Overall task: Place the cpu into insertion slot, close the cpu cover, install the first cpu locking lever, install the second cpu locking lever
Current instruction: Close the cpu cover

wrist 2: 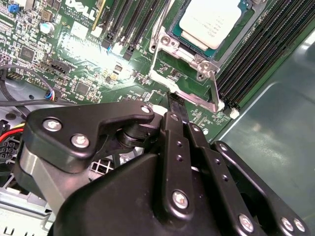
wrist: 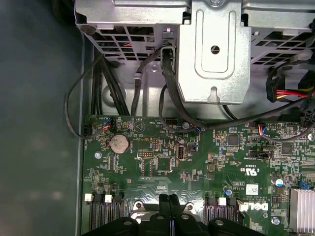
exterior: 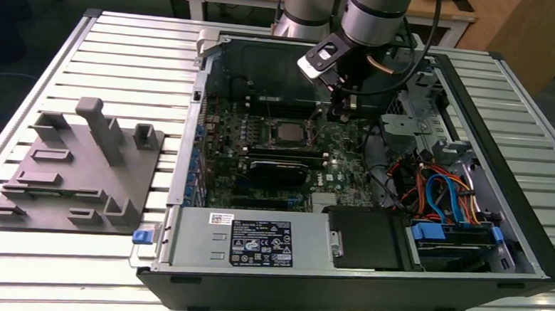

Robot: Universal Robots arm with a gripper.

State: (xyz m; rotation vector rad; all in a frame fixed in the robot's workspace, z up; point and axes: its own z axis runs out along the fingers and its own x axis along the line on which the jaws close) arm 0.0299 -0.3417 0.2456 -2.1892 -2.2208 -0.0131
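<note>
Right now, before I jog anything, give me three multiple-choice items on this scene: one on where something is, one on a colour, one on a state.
1. Where is the cpu?
A. On the circuit board, framed by the cpu cover.
B. Held in mid-air.
C. Lying loose off the board.

2. The circuit board is:
A. blue.
B. green.
C. red.

3. The gripper is:
A. wide open.
B. clamped on the cpu.
C. shut.

Answers:
1 A, the silvery chip lies inside the cover's window.
2 B, it is green in both wrist views.
3 C, its fingers touch.
</note>
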